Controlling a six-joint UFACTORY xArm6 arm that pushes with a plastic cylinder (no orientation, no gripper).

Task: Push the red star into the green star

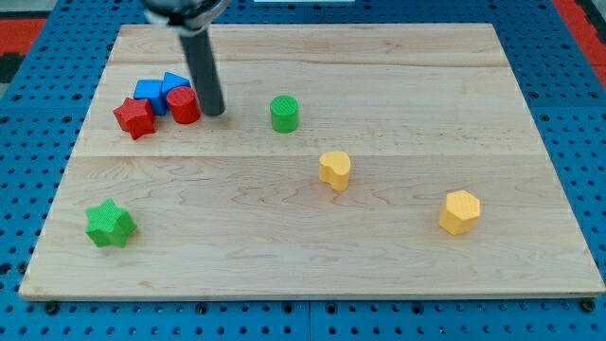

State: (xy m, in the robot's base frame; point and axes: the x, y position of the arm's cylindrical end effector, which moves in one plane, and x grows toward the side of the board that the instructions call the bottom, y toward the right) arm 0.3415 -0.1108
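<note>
The red star lies near the board's upper left, with a red cylinder close on its right and blue blocks behind it. The green star sits at the lower left, well below the red star. My tip rests on the board just right of the red cylinder, about touching it. The dark rod rises from there to the view's top.
A blue cube and a blue triangle-like block crowd behind the red blocks. A green cylinder stands right of my tip. A yellow heart-like block is mid-board and a yellow hexagon at lower right.
</note>
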